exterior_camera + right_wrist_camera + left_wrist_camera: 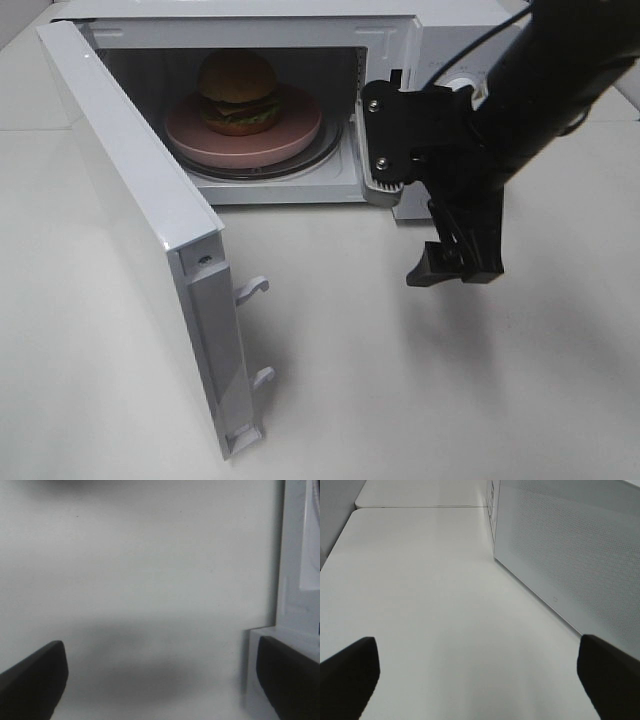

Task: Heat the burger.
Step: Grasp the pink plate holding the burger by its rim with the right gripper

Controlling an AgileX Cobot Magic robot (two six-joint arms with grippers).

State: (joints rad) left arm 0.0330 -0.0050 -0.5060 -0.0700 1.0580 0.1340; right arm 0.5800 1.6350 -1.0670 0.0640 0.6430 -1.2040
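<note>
**Burger inside the open microwave, both pairs of fingers spread and empty**

The white table [420,390] lies beneath both pairs of fingers. On it stands the white microwave [250,18], its door [130,200] swung wide open toward the left arm's side. The black right arm [560,80] reaches down in front of the microwave's control side.

Inside the cavity, beyond the right fingers and well apart from them, lies a round pink plate [185,140]. The burger [237,90] sits upright on the middle of that plate, and no fingers touch it.

The right fingers [35,677] are spread wide above bare table with nothing between them, and a white corner of the microwave is just beside one of them. The left fingers [350,672] are also spread wide and empty, low over the table, with a dotted white panel of the microwave ahead of them on one side.
</note>
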